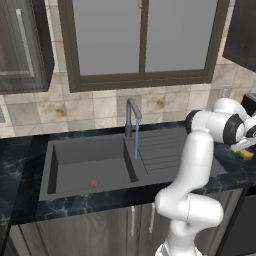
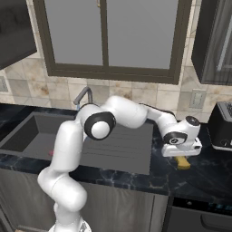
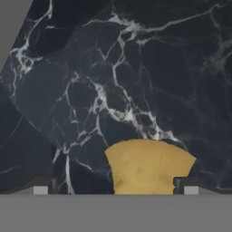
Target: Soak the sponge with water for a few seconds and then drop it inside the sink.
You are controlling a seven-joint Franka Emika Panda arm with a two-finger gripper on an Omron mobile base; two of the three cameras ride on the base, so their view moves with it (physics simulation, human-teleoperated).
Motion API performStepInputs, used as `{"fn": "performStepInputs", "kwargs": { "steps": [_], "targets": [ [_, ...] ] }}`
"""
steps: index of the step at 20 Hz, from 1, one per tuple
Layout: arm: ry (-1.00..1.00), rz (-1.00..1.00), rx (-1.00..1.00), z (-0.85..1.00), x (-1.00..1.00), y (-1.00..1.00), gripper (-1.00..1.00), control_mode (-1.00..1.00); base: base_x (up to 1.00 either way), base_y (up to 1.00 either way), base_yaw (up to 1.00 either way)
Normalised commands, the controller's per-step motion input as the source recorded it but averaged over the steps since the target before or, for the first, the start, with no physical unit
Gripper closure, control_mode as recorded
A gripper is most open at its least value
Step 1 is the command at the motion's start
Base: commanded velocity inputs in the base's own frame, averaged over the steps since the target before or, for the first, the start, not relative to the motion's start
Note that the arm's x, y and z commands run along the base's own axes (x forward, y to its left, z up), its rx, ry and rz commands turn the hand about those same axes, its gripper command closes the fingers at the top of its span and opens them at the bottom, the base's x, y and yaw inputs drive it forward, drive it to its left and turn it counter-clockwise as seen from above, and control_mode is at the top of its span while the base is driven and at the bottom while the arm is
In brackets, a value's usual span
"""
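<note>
Going left to right: the sink (image 1: 90, 165) sits at the left with water (image 1: 136, 142) already running from the faucet (image 1: 131, 112), then the ribbed drainboard, then black marble table (image 3: 136, 68) on the right where the sponge (image 3: 147, 166) lies. My gripper (image 3: 115, 189) is spread wide right over it, nothing pinched yet. I'd guess it's light and squishy, so I'd squeeze across the narrow middle. Toaster (image 2: 222, 124) sits just beyond on the right, a bit tight there.
</note>
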Motion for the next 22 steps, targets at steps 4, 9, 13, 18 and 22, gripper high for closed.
{"fn": "performStepInputs", "kwargs": {
  "steps": [4, 9, 13, 18, 22],
  "targets": [
    [0.0, 0.04, 0.0, -0.09, 0.01, -0.04, -1.0, -1.0, 0.0, 0.0, 0.0],
    [0.0, 0.03, 0.0, 0.0, 0.04, -0.05, -1.0, -1.0, 0.0, 0.0, 0.0],
    [0.0, 0.02, 0.0, 0.0, 0.01, -0.05, -1.0, -1.0, 0.0, 0.0, 0.0],
    [0.0, 0.02, 0.0, 0.0, 0.0, -0.02, -1.0, -1.0, 0.0, 0.0, 0.0],
    [0.0, 0.02, 0.0, 0.0, 0.0, -0.05, -1.0, -1.0, 0.0, 0.0, 0.0]
  ]
}}
